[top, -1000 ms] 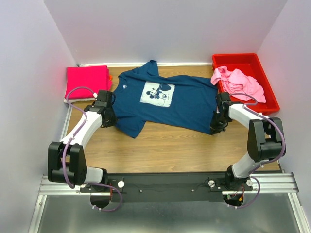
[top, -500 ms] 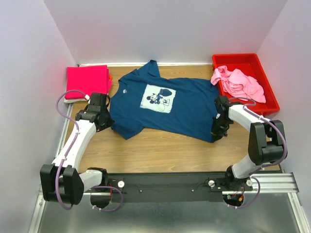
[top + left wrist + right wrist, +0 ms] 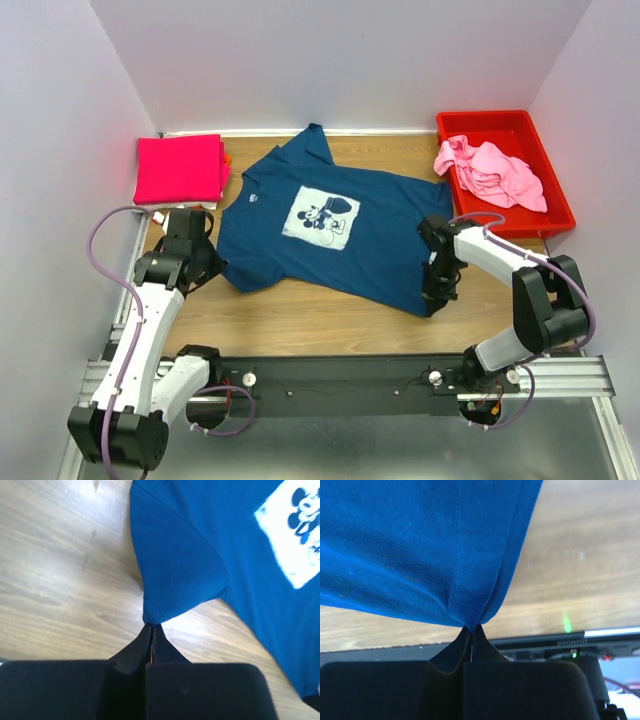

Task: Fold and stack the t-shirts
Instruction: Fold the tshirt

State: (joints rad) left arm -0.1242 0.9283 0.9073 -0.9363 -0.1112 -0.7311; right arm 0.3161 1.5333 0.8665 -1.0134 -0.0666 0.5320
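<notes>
I see left gripper (image 3: 151, 626) clamped on navy t-shirt (image 3: 385, 240) sleeve tip, right gripper (image 3: 471, 628) on hem corner — both fully closed; neck label (image 3: 257, 197) illegible.

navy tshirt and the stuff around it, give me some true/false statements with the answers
1. The navy t-shirt lies spread out with its print facing up. True.
2. The left gripper is open and clear of the fabric. False: it is shut on a tip of the navy t-shirt.
3. The light pink t-shirt lies crumpled in the red bin. True.
4. The magenta t-shirt is stacked on the navy one. False: it lies folded in the far left corner, beside it.
5. The right gripper pinches the navy t-shirt's edge. True.
</notes>
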